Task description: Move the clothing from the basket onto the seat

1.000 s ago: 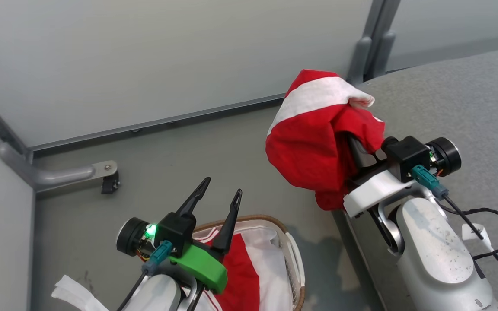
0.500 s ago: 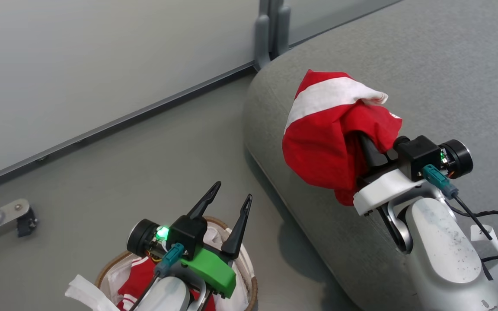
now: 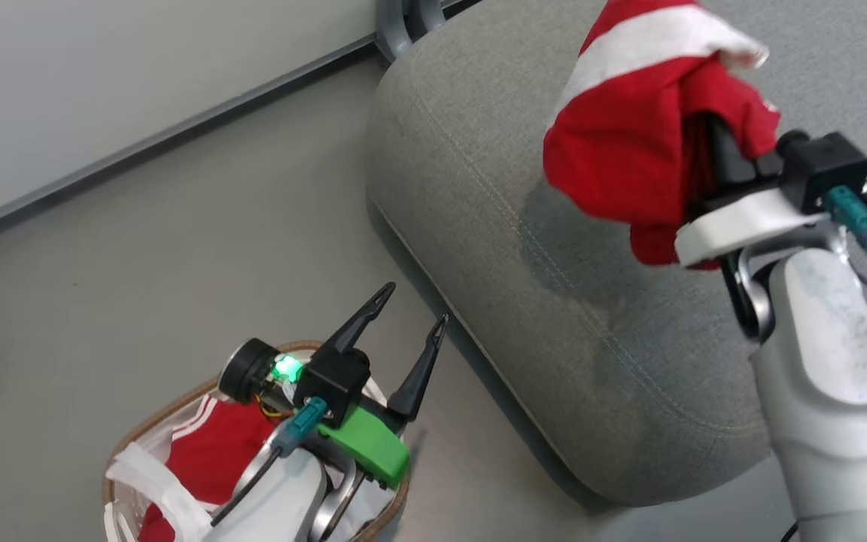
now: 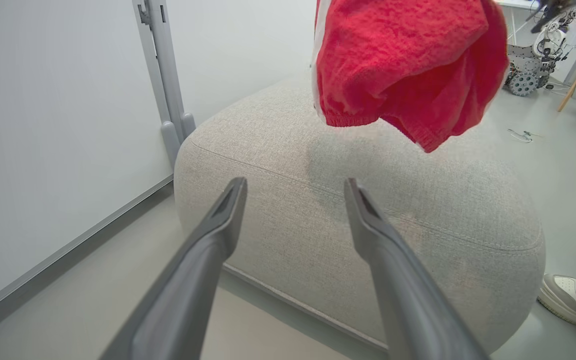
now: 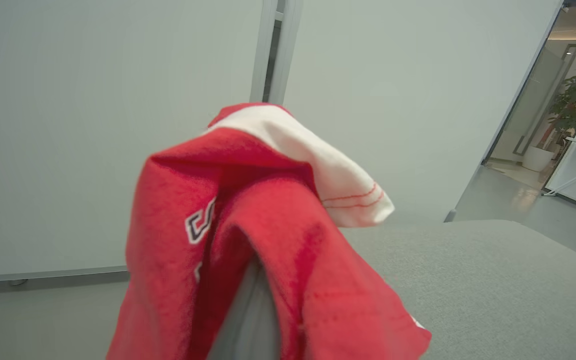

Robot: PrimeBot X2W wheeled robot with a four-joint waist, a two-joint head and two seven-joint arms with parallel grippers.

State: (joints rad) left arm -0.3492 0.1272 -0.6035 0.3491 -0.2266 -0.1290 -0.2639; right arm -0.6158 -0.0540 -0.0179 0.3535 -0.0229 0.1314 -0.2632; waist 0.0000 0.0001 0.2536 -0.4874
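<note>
My right gripper is shut on a bunched red garment with a white panel. It holds this clothing up in the air above the grey seat, and the cloth hides its fingertips. The left wrist view shows that garment hanging over the seat, which carries its shadow. In the right wrist view the garment drapes over my finger. My left gripper stands open and empty above the basket. A second red garment with white stripes lies in the basket.
The basket stands on grey floor just left of the seat's rounded corner. A pale wall panel and a grey post lie behind. A person's shoe rests by the seat's far side. A wheeled machine stands farther off.
The head camera has swung, so the whole picture shifted left. My right gripper, still holding the garment, now sits higher in the view and over the seat. My left gripper stays open over the basket.
</note>
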